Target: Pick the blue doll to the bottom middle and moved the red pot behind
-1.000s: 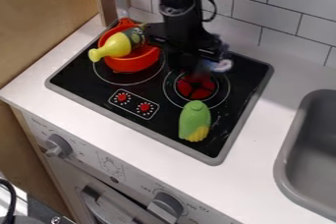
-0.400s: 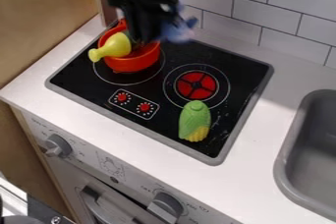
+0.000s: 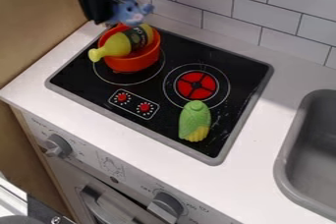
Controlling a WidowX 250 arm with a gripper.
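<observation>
Roughly upright along its long axis, blue doll (image 3: 130,13) pinched in the gripper (image 3: 105,15), face toward the camera

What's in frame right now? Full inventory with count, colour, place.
blue doll: 1, light blue, at the gripper, above the pot's back edge
pot: 1, orange-red, left burner
bottle: 1, yellow with dark label, lying in the pot, neck over the rim
toy corn: 1, green and yellow, stovetop front right
stovetop: 1, black, grey rim, on the counter
burners: 2, left and right; right has a red centre
dials: 2, red, stovetop front left
counter: 1, white
sink: 1, grey, right
front knobs: 2, grey, below counter
oven handle: 1, grey, bottom
wall tiles: several, white, back
wood panel: 1, tan, left
gripper: 1, black, upper left
</observation>
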